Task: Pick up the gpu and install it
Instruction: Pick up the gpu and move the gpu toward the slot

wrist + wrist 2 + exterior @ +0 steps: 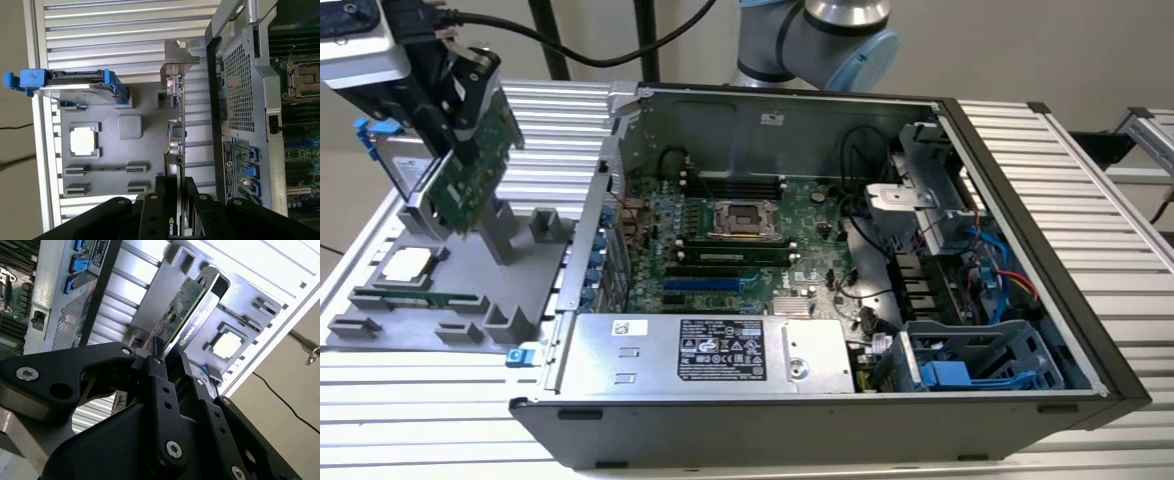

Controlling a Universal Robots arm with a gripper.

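Note:
The gpu (464, 180) is a green card standing on edge over the grey parts holder (494, 270), at the exterior view's left. My gripper (460, 85) is shut on its upper edge. In both wrist views the black fingers (159, 377) clamp the card from both sides, with the gpu (184, 307) reaching away from the gripper (172, 365) toward the holder. The first wrist view shows the gpu (178, 132) edge-on from the gripper (175, 187), with its silver bracket (177, 62) at the far end. Its lower edge sits at the holder's upright posts; I cannot tell if it is clear of them.
The open computer case (1014, 250) lies to the exterior view's right, with the motherboard (747, 240) exposed and a power supply (720, 350) in front. On the holder (145, 145) are a hard drive with blue rails (75, 85), a processor chip (82, 140) and a RAM stick (400, 298).

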